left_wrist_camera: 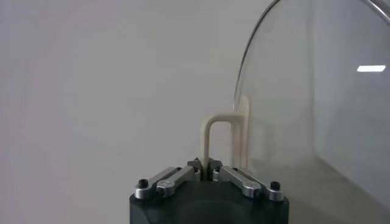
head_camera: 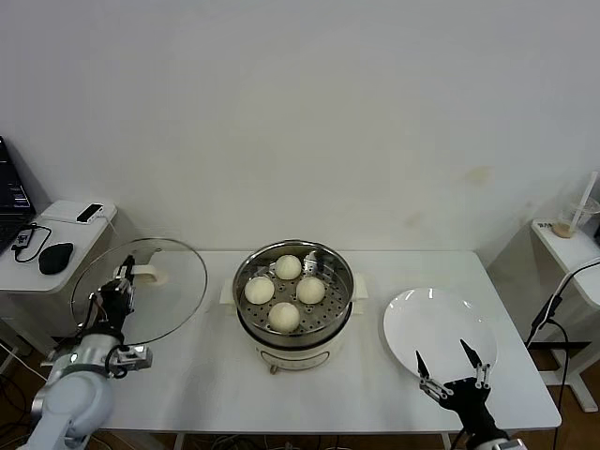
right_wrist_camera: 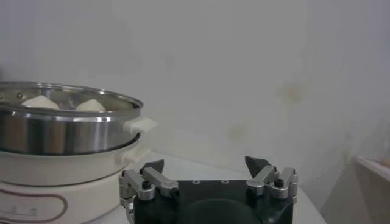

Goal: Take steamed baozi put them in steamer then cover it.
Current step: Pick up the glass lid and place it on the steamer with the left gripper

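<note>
A side table (head_camera: 66,246) in the left middle of the head view carries a laptop (head_camera: 11,202), a black computer mouse (head_camera: 56,257) and a small dark device (head_camera: 90,213). Just right of it, at lower left, the left gripper (head_camera: 122,279) pinches the cream handle (head_camera: 147,276) of the round glass lid (head_camera: 141,291), holding the lid tilted above the left end of the white table (head_camera: 206,375); the left wrist view shows the gripper (left_wrist_camera: 206,168) pressed together on the thin cream handle (left_wrist_camera: 222,137), the glass lid (left_wrist_camera: 304,91) rising beside it. At centre, the stainless-steel steamer (head_camera: 293,291) stands uncovered on its cream base, four steamed baozi (head_camera: 284,317) resting on the perforated tray inside. The right wrist view shows the steamer (right_wrist_camera: 61,131) from the side, two bun tops peeking over the rim. Right of the steamer lies a white plate (head_camera: 436,328), bare. At lower right, the right gripper (head_camera: 454,361) hovers over the plate's near edge with its fingers spread wide, holding nothing, as seen also in the right wrist view (right_wrist_camera: 207,167). A second small table (head_camera: 567,244) stands at far right.
</note>
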